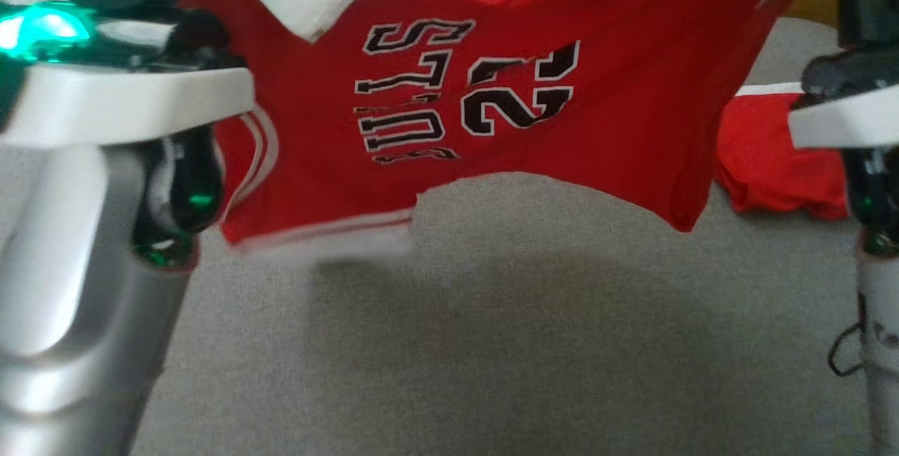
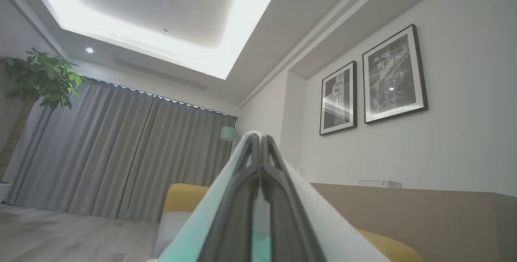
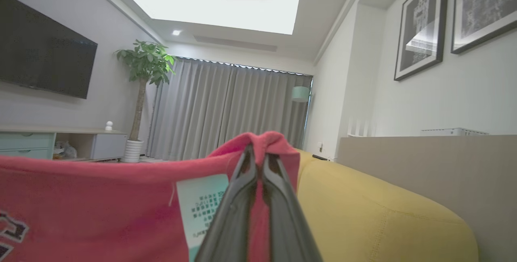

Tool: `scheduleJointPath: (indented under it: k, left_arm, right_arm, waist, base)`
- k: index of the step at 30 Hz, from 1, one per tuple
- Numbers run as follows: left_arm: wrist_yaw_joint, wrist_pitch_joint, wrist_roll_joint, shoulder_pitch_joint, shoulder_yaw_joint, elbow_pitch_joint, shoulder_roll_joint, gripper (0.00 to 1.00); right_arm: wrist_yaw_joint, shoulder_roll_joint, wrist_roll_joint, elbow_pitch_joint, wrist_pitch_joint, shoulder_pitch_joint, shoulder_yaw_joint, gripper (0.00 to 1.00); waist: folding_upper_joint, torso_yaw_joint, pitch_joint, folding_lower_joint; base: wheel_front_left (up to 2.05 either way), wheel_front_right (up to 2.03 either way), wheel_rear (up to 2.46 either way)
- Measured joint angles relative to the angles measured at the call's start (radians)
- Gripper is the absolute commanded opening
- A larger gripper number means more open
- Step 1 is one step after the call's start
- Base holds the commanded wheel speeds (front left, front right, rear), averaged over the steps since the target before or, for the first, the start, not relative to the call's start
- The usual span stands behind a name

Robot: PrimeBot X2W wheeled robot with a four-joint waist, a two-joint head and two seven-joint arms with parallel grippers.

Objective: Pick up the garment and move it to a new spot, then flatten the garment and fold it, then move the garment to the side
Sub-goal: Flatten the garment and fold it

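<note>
Jaws on both arms are closed on cloth: the left gripper [image 2: 260, 137] pinches a pale white-and-teal edge of the garment [image 1: 597, 126], and the right gripper [image 3: 258, 151] pinches a red corner just beside a printed label [image 3: 200, 207]. Between the two grips the garment hangs spread as a sheet, lettering turned sideways, and its lower hem appears clear of the grey surface [image 1: 491, 343] below my fingers. Status, as I judge it: pick-up is complete and the transfer to a new spot is under way, since the cloth is airborne. Remaining steps are lay-down, flattening, folding, and the move to the side. A white flap doubled over near the left grip and the sag between the grips will likely need smoothing once the garment is down. A second red cloth [image 1: 779, 161] lies on the surface beneath the right grip.
</note>
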State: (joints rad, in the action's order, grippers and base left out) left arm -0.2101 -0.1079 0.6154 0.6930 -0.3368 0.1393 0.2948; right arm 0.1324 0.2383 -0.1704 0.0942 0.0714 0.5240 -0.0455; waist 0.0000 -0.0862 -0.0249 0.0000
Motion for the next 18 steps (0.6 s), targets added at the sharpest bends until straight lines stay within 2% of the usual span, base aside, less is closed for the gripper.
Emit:
scheduleJointPath:
  k: [6,10,13,18]
  left_arm:
    - [-0.031,0.103,-0.008,-0.041,0.012,0.157,0.069,0.00]
    - [-0.030,0.152,0.019,-0.004,0.027,0.122,0.083,0.00]
    - [0.011,0.182,0.035,0.120,0.029,-0.012,0.088,0.00]
    - [0.080,0.156,0.010,0.445,0.027,-0.325,0.072,0.00]
  right_arm:
    - [0.000,0.007,0.000,0.170,0.104,-0.100,0.047,0.00]
    - [0.000,0.017,-0.015,0.186,0.133,-0.065,0.053,0.00]
    - [0.000,0.023,-0.085,0.099,0.146,0.068,0.042,0.00]
    - [0.000,0.087,-0.108,-0.195,0.082,0.419,-0.047,0.00]
  waist:
    - [0.0000,0.002,-0.037,0.0000]
    - [0.0000,0.006,-0.088,0.0000]
    - [0.0000,0.009,-0.144,0.0001]
    - [0.0000,0.015,-0.257,0.0004]
  base:
    - [0.00,0.00,0.00]
    - [0.00,0.00,0.00]
    - [0.00,0.00,0.00]
    - [0.00,0.00,0.00]
